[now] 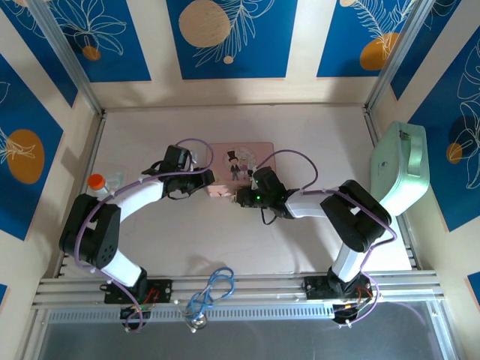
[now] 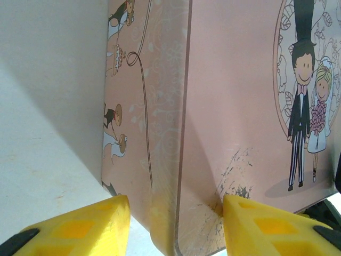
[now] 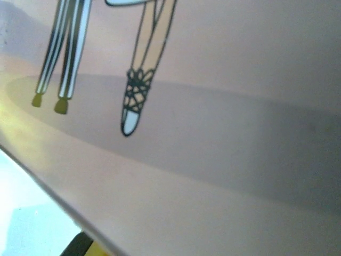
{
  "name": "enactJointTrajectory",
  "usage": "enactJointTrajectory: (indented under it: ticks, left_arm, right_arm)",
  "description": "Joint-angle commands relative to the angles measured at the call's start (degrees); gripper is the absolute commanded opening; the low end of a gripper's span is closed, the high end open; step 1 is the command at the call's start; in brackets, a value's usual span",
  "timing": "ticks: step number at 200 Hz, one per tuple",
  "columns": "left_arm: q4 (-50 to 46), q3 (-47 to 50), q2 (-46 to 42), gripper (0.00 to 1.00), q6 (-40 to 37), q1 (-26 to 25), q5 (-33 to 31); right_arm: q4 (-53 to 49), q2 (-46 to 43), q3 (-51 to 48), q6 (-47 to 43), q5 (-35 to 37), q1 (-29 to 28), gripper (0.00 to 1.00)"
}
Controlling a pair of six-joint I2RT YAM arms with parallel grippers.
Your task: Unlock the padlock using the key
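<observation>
The pink picture box lies mid-table with a cartoon bride and groom on its lid. My left gripper is at its front left corner. In the left wrist view the yellow fingers sit on either side of that corner of the box, one on the lid and one on the side wall, not shut on it. My right gripper presses close to the box's front right edge. In the right wrist view the box lid hides its fingers. The padlock and the key are hidden.
A mint green case leans at the right wall. A clear bottle with an orange cap stands at the left. A blue looped cord lies on the front rail, with a small silvery thing at its end.
</observation>
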State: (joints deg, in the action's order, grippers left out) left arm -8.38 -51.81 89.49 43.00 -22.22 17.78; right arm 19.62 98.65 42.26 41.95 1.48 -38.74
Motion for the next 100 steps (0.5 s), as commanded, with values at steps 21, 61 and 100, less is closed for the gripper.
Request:
enactJointTrajectory:
  ticks: [21, 61, 100]
  left_arm:
    - [-1.46, 1.75, 1.12, 0.47, 0.38, 1.22, -1.7]
    - [-0.42, 2.57, 0.6, 0.46, 0.39, 1.13, -1.47]
    - [0.16, 2.53, -0.33, 0.46, -0.2, 1.03, -1.14]
  right_arm:
    - [-3.13, 0.48, -0.29, 5.37, -4.06, 0.78, 0.06]
    - [-4.2, -3.04, -1.73, 8.68, 1.84, -1.59, 0.31]
    - [-2.63, -8.0, -5.65, 17.75, 11.94, -6.16, 0.41]
